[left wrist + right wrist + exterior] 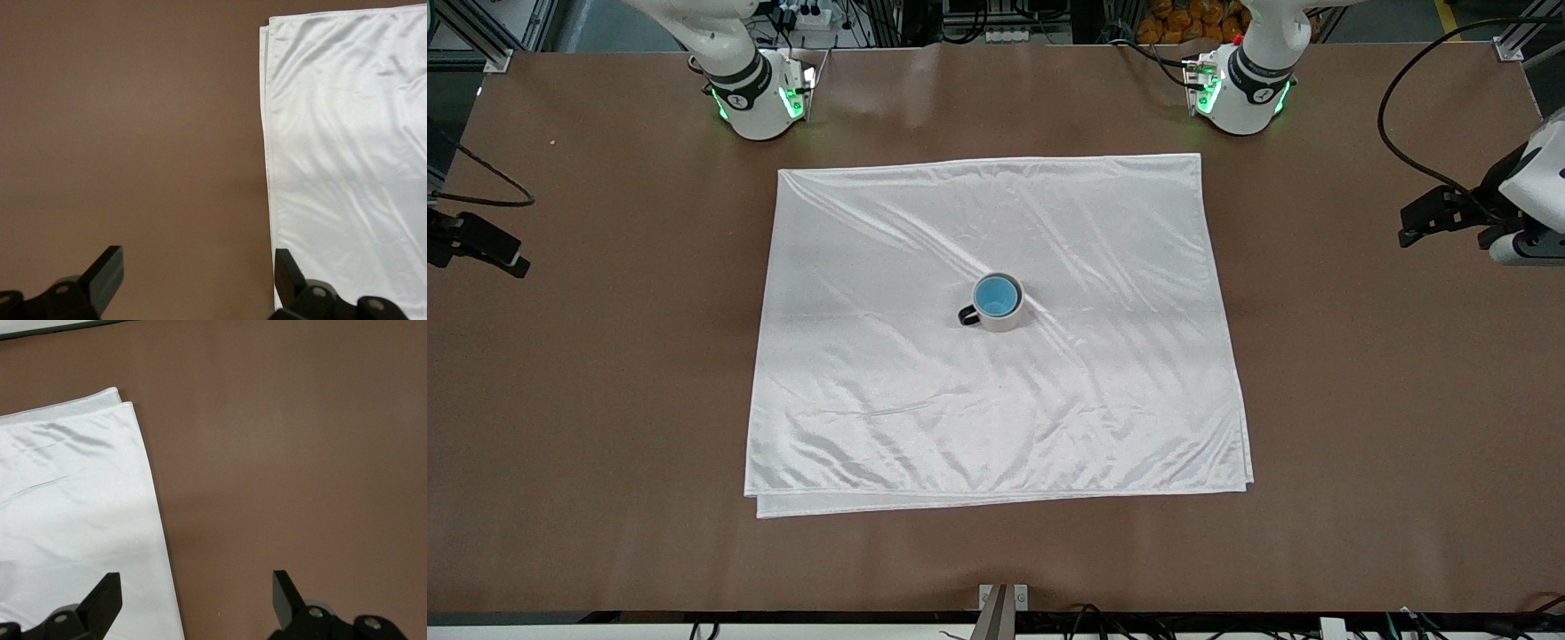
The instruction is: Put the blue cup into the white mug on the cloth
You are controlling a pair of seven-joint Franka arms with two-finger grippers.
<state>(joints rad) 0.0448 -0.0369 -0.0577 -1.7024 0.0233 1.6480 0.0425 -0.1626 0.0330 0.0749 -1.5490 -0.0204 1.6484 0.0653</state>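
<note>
The blue cup (pixel 997 294) sits upright inside the white mug (pixel 1007 323), only its bright blue inside showing. The mug stands near the middle of the cloth (pixel 871 382), its black handle (pixel 967 316) pointing toward the right arm's end. My left gripper (pixel 1409 224) (pixel 198 257) hangs open and empty over bare table, just off the cloth's edge (pixel 347 153) at the left arm's end. Just off the cloth's edge (pixel 73 500) at the right arm's end, my right gripper (pixel 509 253) (pixel 195 581) is open and empty. Neither wrist view shows the mug.
The cloth lies folded in layers on the brown table (pixel 605 400), with wide bare table around it. The two arm bases (pixel 760 98) (pixel 1240 89) stand along the table edge farthest from the front camera. A black cable (pixel 1392 133) loops near the left arm.
</note>
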